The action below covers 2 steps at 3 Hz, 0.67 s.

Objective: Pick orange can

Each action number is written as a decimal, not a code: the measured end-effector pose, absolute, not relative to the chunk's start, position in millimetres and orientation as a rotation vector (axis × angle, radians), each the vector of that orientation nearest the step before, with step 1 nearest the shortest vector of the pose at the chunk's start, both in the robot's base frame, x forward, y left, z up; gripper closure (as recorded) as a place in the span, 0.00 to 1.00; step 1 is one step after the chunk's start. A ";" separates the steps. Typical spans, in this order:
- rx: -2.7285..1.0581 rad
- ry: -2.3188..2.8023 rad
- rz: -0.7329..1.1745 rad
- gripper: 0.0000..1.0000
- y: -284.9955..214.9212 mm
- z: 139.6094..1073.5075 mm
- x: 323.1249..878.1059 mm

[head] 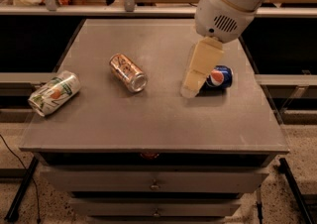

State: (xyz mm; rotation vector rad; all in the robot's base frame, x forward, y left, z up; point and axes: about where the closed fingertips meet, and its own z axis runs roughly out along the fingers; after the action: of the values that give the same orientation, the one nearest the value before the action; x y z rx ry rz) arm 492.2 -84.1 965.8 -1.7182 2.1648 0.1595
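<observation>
— What lies farthest left on the table point(148, 124)?

— A white-green can point(53, 92), on its side near the left edge, with an orange fruit pictured on its label. Its lettering is too small to read.

— And next to the right?

— The orange can point(128, 72), also on its side, left of the table's middle and well apart from the other two cans. The body is shiny copper-orange with pale markings (no word of them can be made out), and one silver end is turned toward the front right.

— Where is the gripper point(190, 89)?

— Right of the middle, hanging from the white arm point(233, 0) that comes in from the upper right. Its cream-coloured tip points down at the tabletop and covers the left end of the blue can. It is well apart from the orange can and has nothing in its grasp that I can see. Whether it is released or clenched, I cannot tell.

— That blue can?

— A Pepsi can point(218, 77), lying on its side and farthest right, with the round red, white and blue emblem showing just beside the gripper.

— Anything below?

— Drawers point(155, 184) with small knobs under the tabletop.
</observation>
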 end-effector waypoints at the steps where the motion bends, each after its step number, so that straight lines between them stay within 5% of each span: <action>1: -1.730 2.121 0.182 0.00 -26.8 971.6 503.6; 2: -1.721 2.151 0.166 0.00 27.2 967.7 515.8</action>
State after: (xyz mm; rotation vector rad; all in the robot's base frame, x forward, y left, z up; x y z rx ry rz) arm 515.8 27.2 967.7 -1.7215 2.1511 0.1659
